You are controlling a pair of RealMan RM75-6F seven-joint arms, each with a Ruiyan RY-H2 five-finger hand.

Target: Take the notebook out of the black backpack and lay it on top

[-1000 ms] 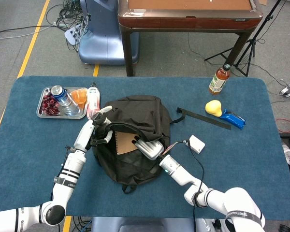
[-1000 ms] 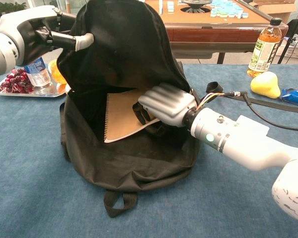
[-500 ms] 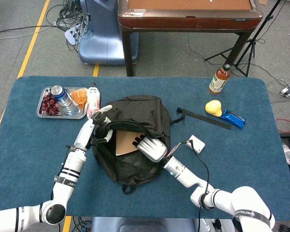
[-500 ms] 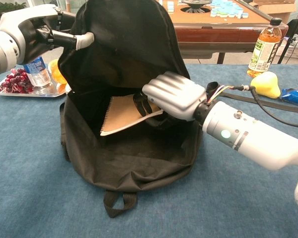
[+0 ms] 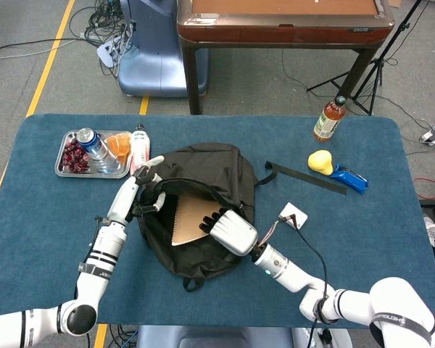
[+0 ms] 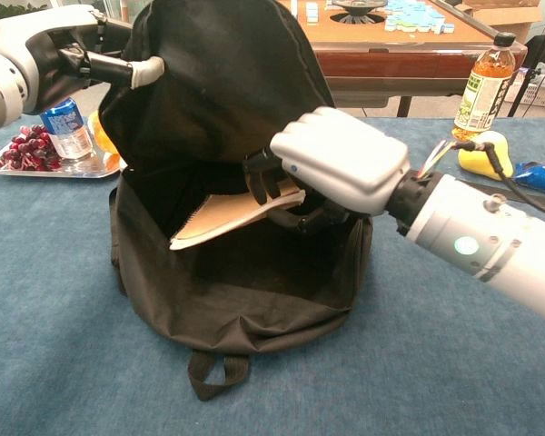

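Note:
The black backpack (image 5: pixel 203 174) (image 6: pixel 236 100) lies on the blue table with its mouth open towards me. My left hand (image 5: pixel 146 190) (image 6: pixel 68 56) grips the upper flap and holds it raised. A brown spiral notebook (image 5: pixel 190 219) (image 6: pixel 225 216) sticks partway out of the opening, tilted with its near edge lifted. My right hand (image 5: pixel 232 230) (image 6: pixel 331 163) grips the notebook's right side, dark fingers (image 6: pixel 265 177) wrapped over its top edge. The far part of the notebook is hidden inside the bag.
A metal tray (image 5: pixel 64 168) with grapes, a can (image 5: pixel 91 142) and an orange thing stands at the back left, a bottle (image 5: pixel 138 148) beside it. At the right lie a tea bottle (image 5: pixel 329 118), a yellow pear shape (image 5: pixel 320 162), a blue packet (image 5: pixel 348 177), a black strap (image 5: pixel 304 177) and a white box (image 5: pixel 293 214).
My right hand has drawn back towards me and risen, pulling the notebook further out of the backpack and tilting it up. The left hand keeps holding the flap.

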